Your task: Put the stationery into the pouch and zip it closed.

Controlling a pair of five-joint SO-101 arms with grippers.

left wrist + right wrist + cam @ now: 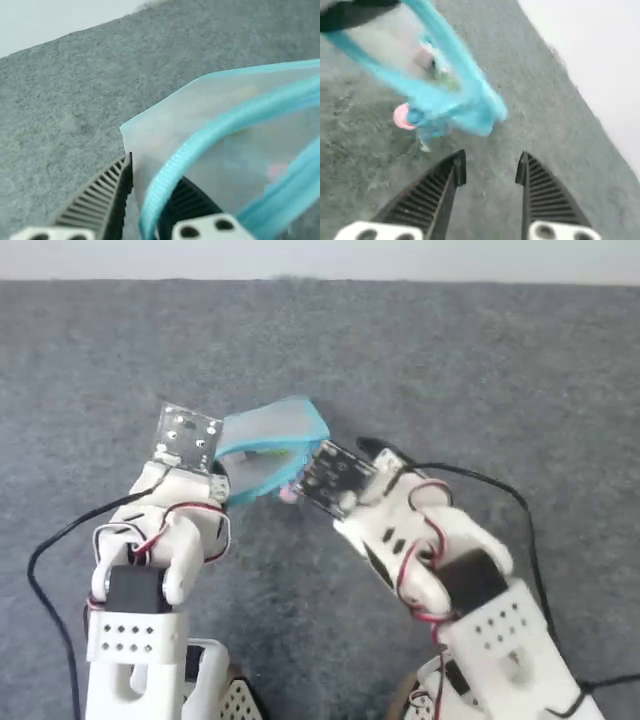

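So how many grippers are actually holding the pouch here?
1. The left gripper clamps the pouch at one corner; the right gripper is open, just short of its other end, holding nothing.

This looks like a robotics test bench rather than a home or a shop. Two small white arms, the left arm [150, 570] and the right arm [450, 575], stand side by side at the near edge of a worktop [500, 360] covered in grey felt-like cloth. Their motors and red wiring are exposed, and a loose black cable [33, 562] trails beside them. A plain pale wall [320, 258] runs behind.
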